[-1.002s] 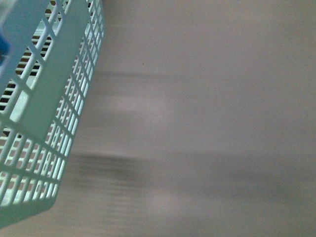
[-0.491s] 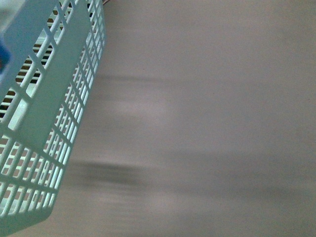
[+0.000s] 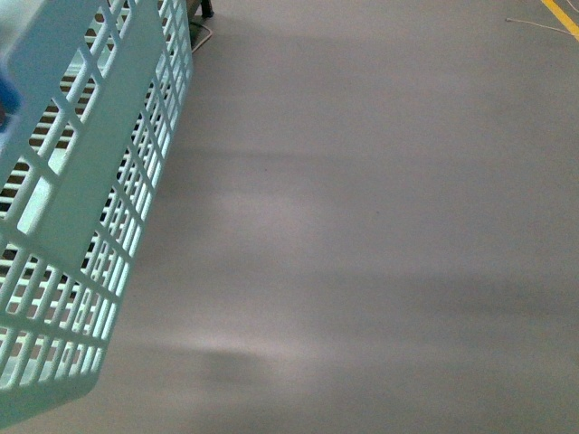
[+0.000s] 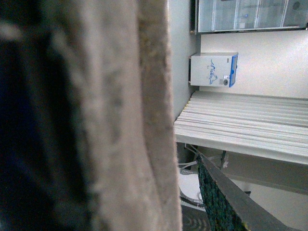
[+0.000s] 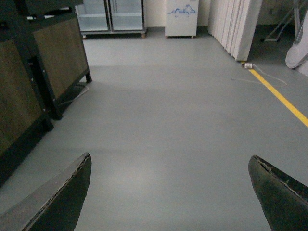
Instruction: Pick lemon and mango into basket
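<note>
Front view: basket (image 3: 90,172) at left, open floor (image 3: 380,226); right jaws apart, left jaws unclear.

Front view: basket (image 3: 81,208) at far left, close to cam; floor (image 3: 362,226) fills the rest. Line (image 3: 562,19) on floor, far back right. Right wrist view: cabinet (image 5: 45,67) stands on floor. At back wall, in a row: fridges (image 5: 113,17), unit (image 5: 182,18), panels (image 5: 236,26). Line runs from the panels twd cam.

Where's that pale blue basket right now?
In the front view the basket fills the left edge, close to the camera and tilted, with grey floor to its right.
</note>
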